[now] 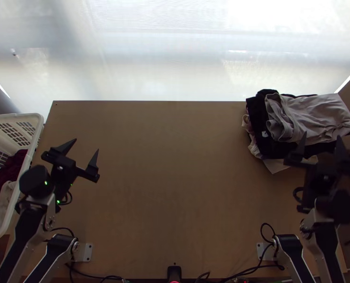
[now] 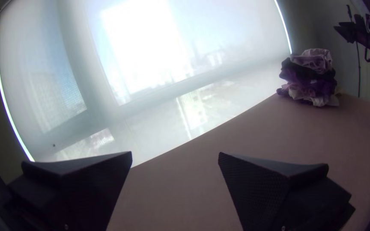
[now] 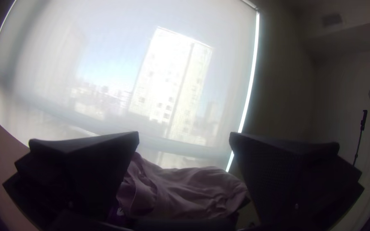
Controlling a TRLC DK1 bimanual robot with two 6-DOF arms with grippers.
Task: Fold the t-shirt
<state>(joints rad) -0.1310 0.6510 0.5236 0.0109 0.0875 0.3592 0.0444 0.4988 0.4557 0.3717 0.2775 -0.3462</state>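
In the top view my left gripper [image 1: 87,145] stands open over the table's left side, beside the basket, with nothing between its fingers. The left wrist view shows that gripper [image 2: 175,156] with its fingers wide apart. My right gripper [image 1: 322,137] is open at the near edge of the clothes pile at the table's far right. In the right wrist view the same gripper [image 3: 184,134] has spread fingers, with a greyish-pink garment [image 3: 189,188] beyond them. That garment [image 1: 316,115] lies folded and wrinkled on top of dark and light cloths [image 1: 260,137]; I cannot tell which is the t-shirt.
A white basket [image 1: 36,141] at the left edge holds dark red cloth [image 1: 7,177] and pale cloth [image 1: 6,198]. Bare wooden table [image 1: 170,179] stretches between the arms. Black cables [image 1: 250,271] run along the near edge.
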